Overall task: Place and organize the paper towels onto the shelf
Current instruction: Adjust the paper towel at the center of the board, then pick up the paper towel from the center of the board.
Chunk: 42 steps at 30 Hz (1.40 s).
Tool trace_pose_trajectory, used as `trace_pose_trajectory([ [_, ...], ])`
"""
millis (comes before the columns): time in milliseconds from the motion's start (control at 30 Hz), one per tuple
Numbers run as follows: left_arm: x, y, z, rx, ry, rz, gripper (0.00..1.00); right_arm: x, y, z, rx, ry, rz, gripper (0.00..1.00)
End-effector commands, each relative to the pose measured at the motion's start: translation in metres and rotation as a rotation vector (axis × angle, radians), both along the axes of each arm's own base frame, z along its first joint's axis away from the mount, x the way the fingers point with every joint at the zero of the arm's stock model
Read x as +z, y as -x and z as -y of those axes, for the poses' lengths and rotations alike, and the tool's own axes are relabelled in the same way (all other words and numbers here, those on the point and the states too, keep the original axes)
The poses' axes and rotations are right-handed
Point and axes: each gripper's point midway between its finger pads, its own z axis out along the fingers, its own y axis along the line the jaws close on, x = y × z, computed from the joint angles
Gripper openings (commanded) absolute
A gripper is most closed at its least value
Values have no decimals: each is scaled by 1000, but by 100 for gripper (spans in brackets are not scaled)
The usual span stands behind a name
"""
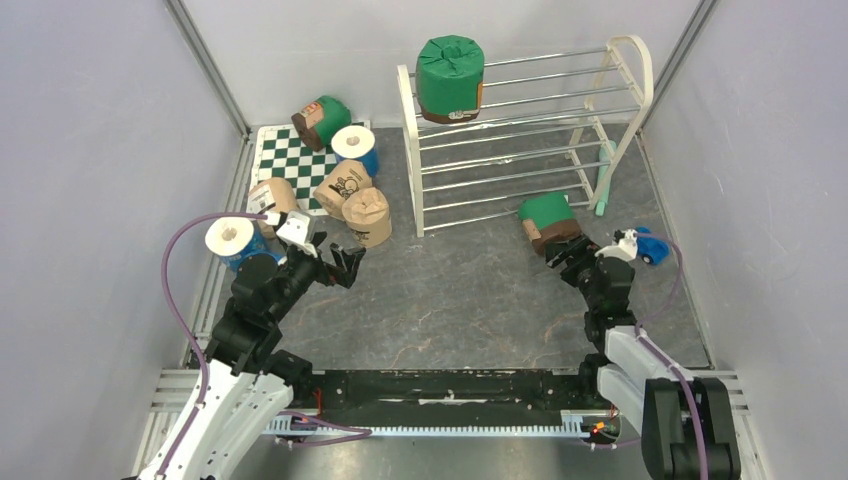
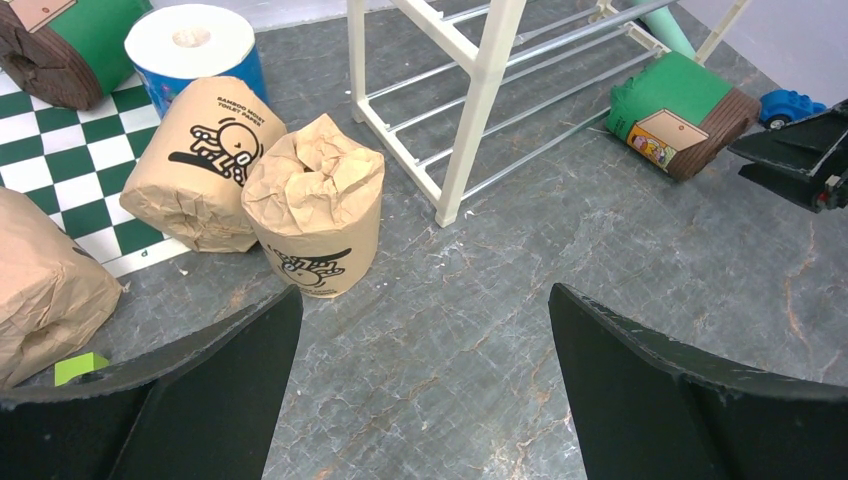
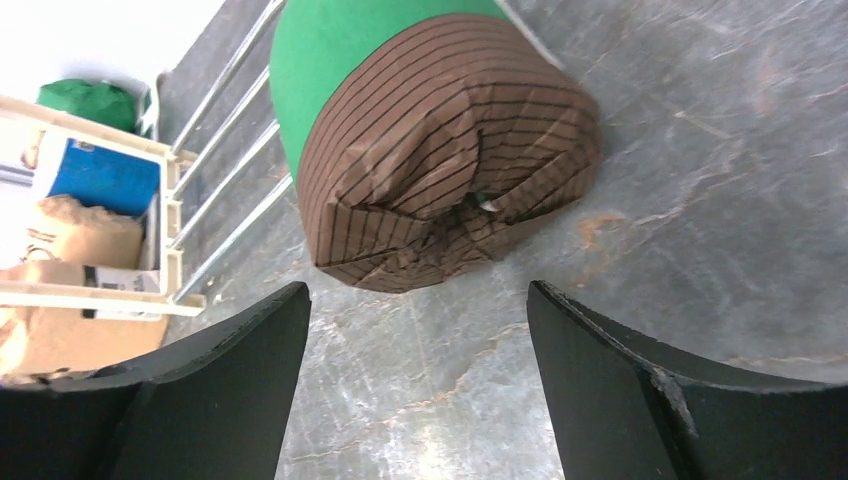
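While left end effector (image 2: 425, 295) and right end effector (image 3: 418, 288) gape wide, green roll (image 3: 440, 180) shows pleated brown pinstriped end

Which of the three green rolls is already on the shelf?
The green roll standing upright on the top tier of the shelf. The other two lie down: one on the checkered mat, one before the right gripper.

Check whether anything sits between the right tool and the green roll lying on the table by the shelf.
Nothing visible does. The open right tool faces the green roll at its brown end, with only bare table between them. The toy car sits off to the side, out of that path.
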Motion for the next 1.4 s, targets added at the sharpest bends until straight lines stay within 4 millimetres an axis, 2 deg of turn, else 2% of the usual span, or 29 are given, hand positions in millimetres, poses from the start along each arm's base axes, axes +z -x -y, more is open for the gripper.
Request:
trace_pose_trajectory([
  [0,9,0,0,-2,1,23,100,35,-12,-19,53,-90,181,82],
  [267,7,-1,1,-3,-3,15,100,49,-14,-20,52,-106,263,81],
  [467,8,-1,-1,3,-4,19,100,51,-23,-19,36,-136,277,81],
  [667,8,-1,0,1,-4,19,100,42,-27,-15,14,-117,268,79],
  [967,6,-2,1,-3,-7,10,100,42,-33,-13,2,-114,295,78],
  [1133,6,-2,0,0,-8,10,100,28,-36,-10,-28,-137,242,78],
  [1367,5,-3,0,0,-8,9,100,22,-39,-9,-35,-133,238,81],
])
